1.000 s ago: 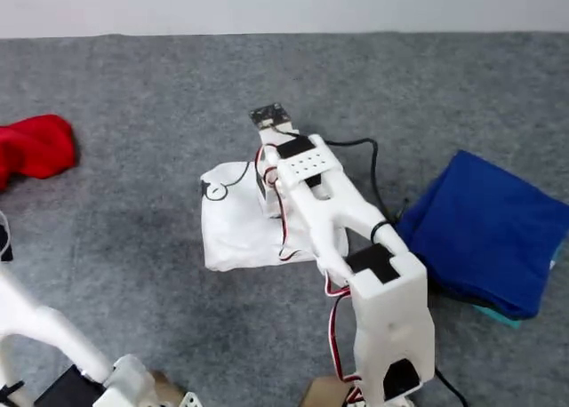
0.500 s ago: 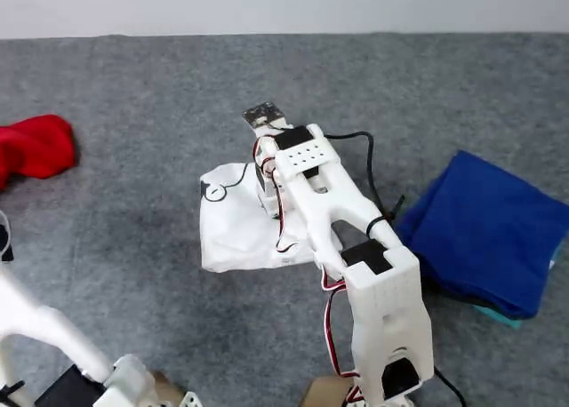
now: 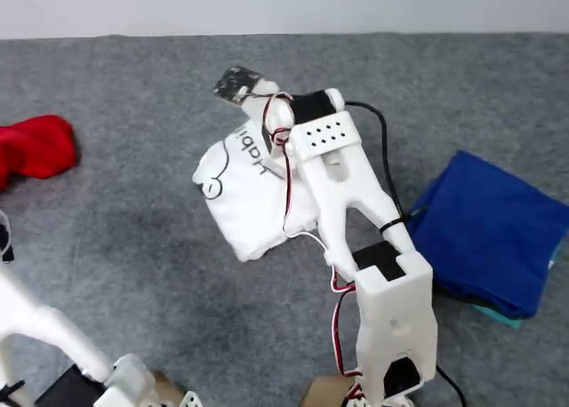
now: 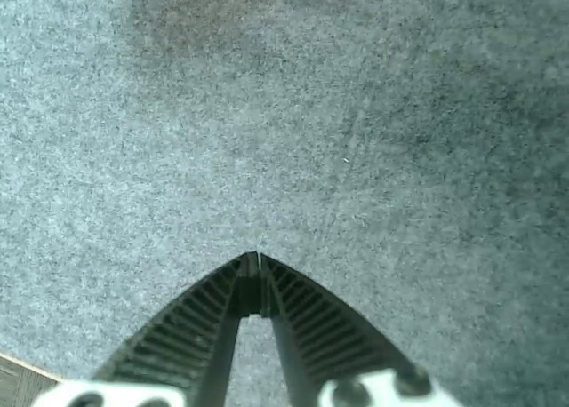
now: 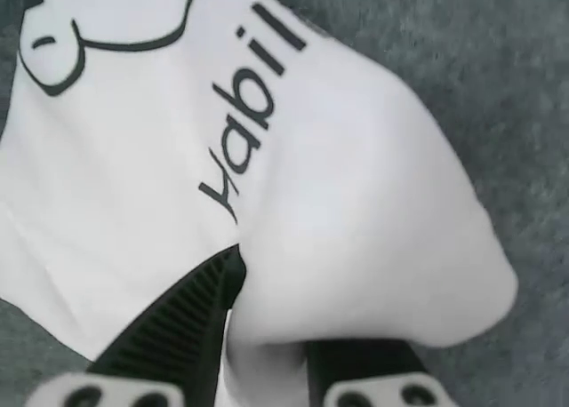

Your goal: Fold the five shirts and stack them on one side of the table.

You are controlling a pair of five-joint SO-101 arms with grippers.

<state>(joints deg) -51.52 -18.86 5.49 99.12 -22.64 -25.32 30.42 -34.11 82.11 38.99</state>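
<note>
Your right arm (image 3: 342, 180) extends from the near edge toward the centre of the grey, felt-like worktop (image 3: 133, 238). Its jaws are closed on a fold of the white shirt (image 3: 253, 203), and in the right wrist view the cloth is bunched between the two black fingers (image 5: 191, 314). The white shirt sits loosely folded at the centre, with its dark lettering and outline drawing facing up. To the right you see the blue shirt (image 3: 489, 225) folded flat, resting on a teal item (image 3: 494, 315) whose edge shows at its near side. The red shirt (image 3: 36, 147) is bunched at the left edge, well apart from the others. Your left arm (image 3: 40, 325) stands at the near left corner. Its jaws are shut with the tips touching, hold nothing, and sit over bare worktop.
</note>
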